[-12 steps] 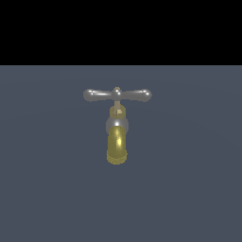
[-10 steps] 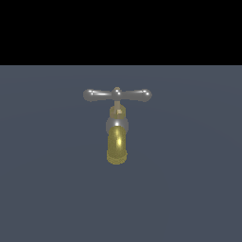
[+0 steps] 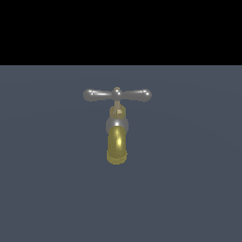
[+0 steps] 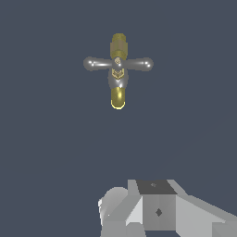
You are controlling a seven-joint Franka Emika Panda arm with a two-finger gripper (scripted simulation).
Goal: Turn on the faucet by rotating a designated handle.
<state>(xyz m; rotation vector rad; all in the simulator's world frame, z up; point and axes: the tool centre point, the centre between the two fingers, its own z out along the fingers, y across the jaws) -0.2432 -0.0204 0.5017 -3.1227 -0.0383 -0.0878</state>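
Note:
The faucet [image 3: 116, 142] stands alone on the flat blue-grey surface, its brass-yellow spout curving toward the camera below a silver collar. Across its top lies the handle [image 3: 134, 95], a slim grey crossbar with two rounded arms and a small central knob, stretched level from the exterior view's left to its right. The wrist view looks down on the faucet [image 4: 118, 98] from a distance, with the handle [image 4: 139, 64] crossing the brass stem. The gripper fingers appear at the bottom of the wrist view, and nothing touches the handle.
A pale grey blocky part of the arm [image 4: 157, 208] fills the edge of the wrist view, well away from the faucet. Blue-grey floor [image 3: 189, 189] surrounds the faucet, with a black background behind it.

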